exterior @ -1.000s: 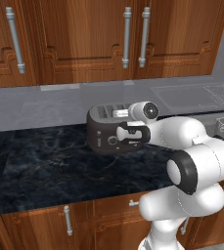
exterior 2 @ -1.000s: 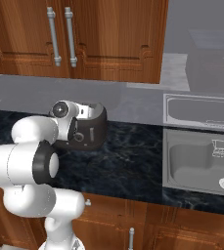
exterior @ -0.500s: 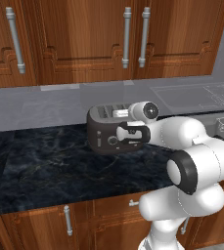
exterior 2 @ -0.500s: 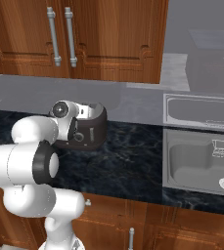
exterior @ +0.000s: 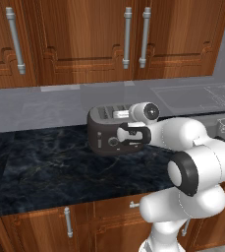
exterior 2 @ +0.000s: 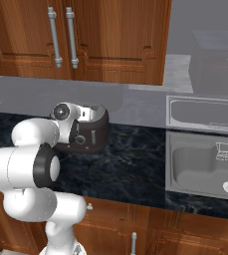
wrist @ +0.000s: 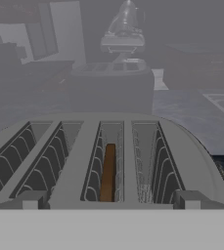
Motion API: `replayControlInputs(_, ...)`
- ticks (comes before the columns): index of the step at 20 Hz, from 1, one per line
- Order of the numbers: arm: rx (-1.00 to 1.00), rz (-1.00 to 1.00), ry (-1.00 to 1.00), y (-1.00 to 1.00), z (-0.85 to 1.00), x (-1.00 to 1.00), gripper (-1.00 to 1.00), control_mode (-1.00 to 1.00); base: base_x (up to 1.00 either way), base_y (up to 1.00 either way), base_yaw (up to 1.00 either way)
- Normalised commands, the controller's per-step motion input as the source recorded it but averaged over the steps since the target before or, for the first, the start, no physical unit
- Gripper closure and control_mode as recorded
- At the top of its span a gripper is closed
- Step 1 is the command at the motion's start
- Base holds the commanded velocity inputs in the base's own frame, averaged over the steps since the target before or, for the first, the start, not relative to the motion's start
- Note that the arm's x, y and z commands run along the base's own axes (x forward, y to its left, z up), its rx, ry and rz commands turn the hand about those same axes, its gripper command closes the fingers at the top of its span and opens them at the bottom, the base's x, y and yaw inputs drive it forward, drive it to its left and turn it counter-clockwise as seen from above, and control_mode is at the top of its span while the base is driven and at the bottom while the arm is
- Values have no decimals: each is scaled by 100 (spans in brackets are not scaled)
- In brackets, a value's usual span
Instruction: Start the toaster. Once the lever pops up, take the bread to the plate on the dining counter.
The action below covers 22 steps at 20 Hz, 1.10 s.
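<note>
I see the squat dark grey four-slot toaster [exterior: 109, 132] standing on the black marbled counter [exterior: 50, 172] below the brown wooden wall cabinets [exterior: 84, 39], close to the grey backsplash. My white arm reaches forward over it, and the hand sits right at the toaster's front upper edge, covering part of the front face in the left base view.

From the right base view, the toaster [exterior 2: 91, 130] is partly hidden behind my arm's wrist; a round knob shows on its visible front. To its right, well apart along the counter, lies the grey steel sink [exterior 2: 202, 167].

Through the hand view I look along the top of the toaster [wrist: 196, 156], with four slots running away from me. The thin dark brown rectangular bread slice [wrist: 108, 172] stands upright on edge in the third slot from the left, sunk down inside the wire guides. The other three slots hold nothing I can make out.

The gripper [wrist: 108, 199] hangs just over the near edge of the toaster with its two grey fingertips [wrist: 31, 199] spread wide, one at each side of the top. It is released and grasps nothing. I cannot tell whether the tips touch the toaster's shell.
</note>
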Motion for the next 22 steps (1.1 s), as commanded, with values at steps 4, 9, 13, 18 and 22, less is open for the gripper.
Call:
replayControlInputs(4,0,0,0,0,0,0,-100,-100,0,0,0)
replayControlInputs(9,0,0,0,0,0,0,-100,-100,0,0,0)
replayControlInputs(13,0,0,0,0,0,0,-100,-100,0,0,0)
replayControlInputs(18,0,0,0,0,0,0,-100,-100,0,0,0)
replayControlInputs(22,0,0,0,0,0,0,-100,-100,0,0,0)
